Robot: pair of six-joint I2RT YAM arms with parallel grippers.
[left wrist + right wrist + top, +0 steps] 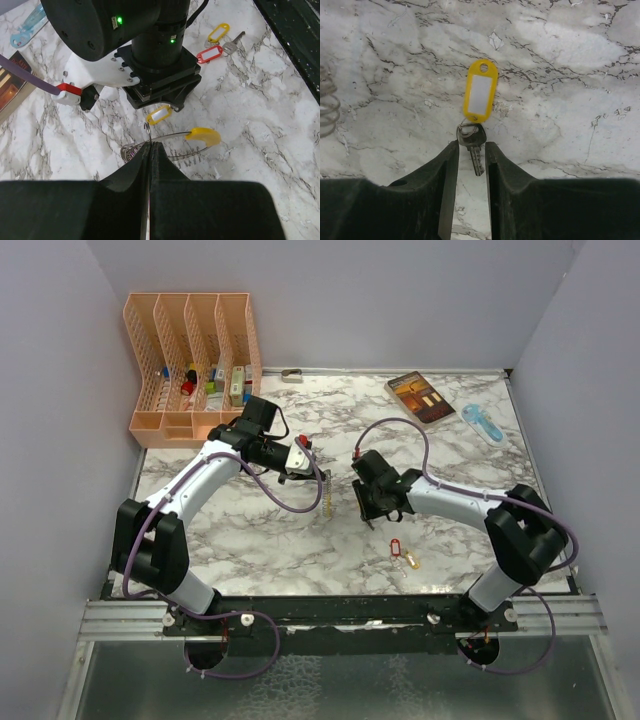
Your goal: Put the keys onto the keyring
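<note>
I am working the pickup step: the right gripper [471, 150] is straddling the head of a key [471, 136] with a yellow tag [480, 91]. Its fingers are sitting close on either side, and I cannot tell whether they are actually pinching it. The left gripper [149, 148] is clenching the keyring [202, 135] by its wire, just beside that key. Next, as I am judging it, I need a firm pinch on the head, then fine alignment to thread the key's small ring onto the keyring's wire, with the tag likely getting in the way. The keyring is showing as thin silvery wire with a coiled section and a curved yellow piece. Two other keys [209, 54], red- and yellow-tagged, are lying close together on the table [260, 115], near its edge.
</note>
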